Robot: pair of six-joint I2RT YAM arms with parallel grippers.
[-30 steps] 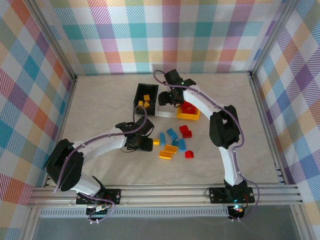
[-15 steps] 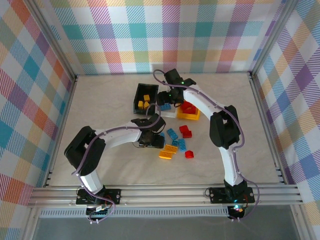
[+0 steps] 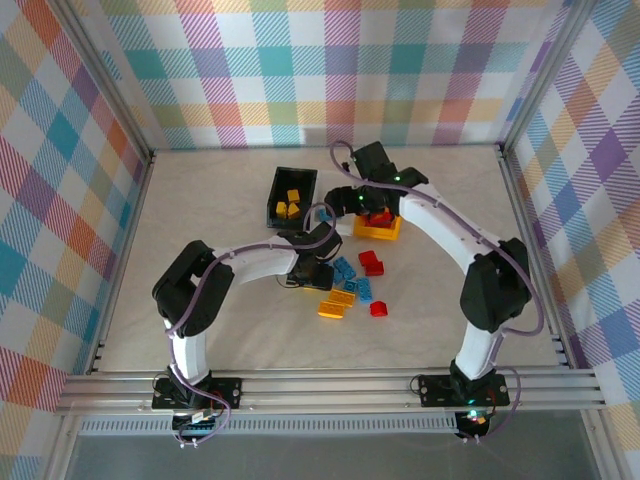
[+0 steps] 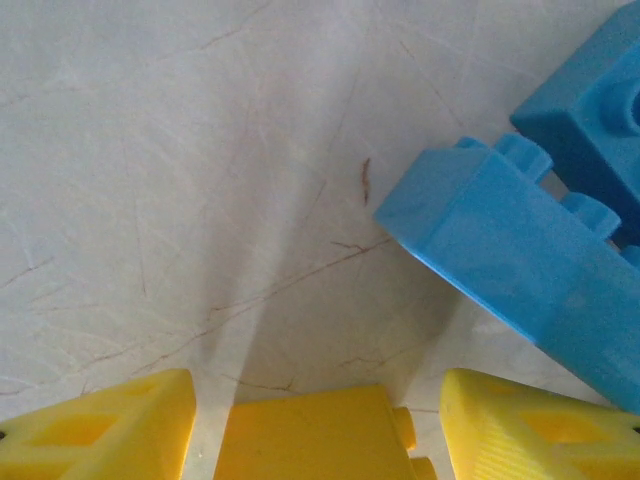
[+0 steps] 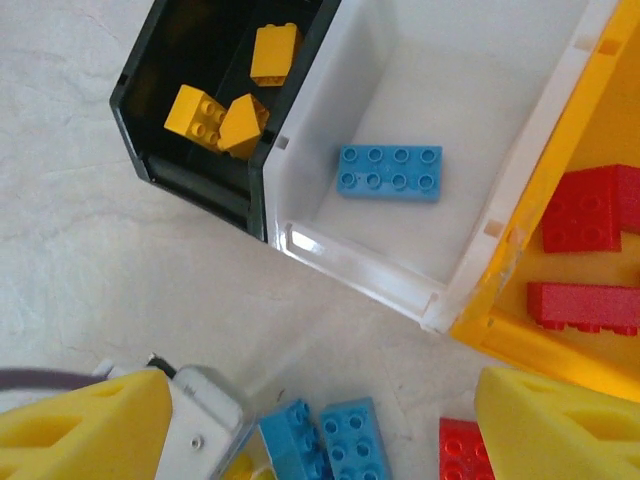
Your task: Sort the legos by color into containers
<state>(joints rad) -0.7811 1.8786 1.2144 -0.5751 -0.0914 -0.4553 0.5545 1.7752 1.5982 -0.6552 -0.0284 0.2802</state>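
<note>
My left gripper [image 4: 318, 382] is down at the table among the loose legos, also seen from above [image 3: 322, 272]. A yellow brick [image 4: 310, 435] lies between its yellow fingers [image 4: 110, 425] with a gap on each side; the jaws stand open. Two blue bricks [image 4: 510, 260] lie just ahead to the right. My right gripper [image 5: 322, 385] hovers open with nothing in it, near the containers [image 3: 360, 205]. The black bin [image 5: 200, 180] holds yellow bricks [image 5: 200, 115], the white bin [image 5: 400, 270] holds a blue brick [image 5: 390, 172], and the yellow bin [image 5: 530, 345] holds red bricks [image 5: 580, 210].
Loose bricks lie in front of the bins: blue [image 3: 345, 267], red [image 3: 370, 262], orange [image 3: 335, 303] and another red [image 3: 378, 308]. The left gripper's body [image 5: 190, 420] sits close beside blue bricks [image 5: 350, 440] under my right gripper. Plaid walls enclose the table.
The right gripper opened, leaving a blue brick in the white bin, and rose. The left arm swung right into the pile and its jaws narrowed around the yellow brick.
</note>
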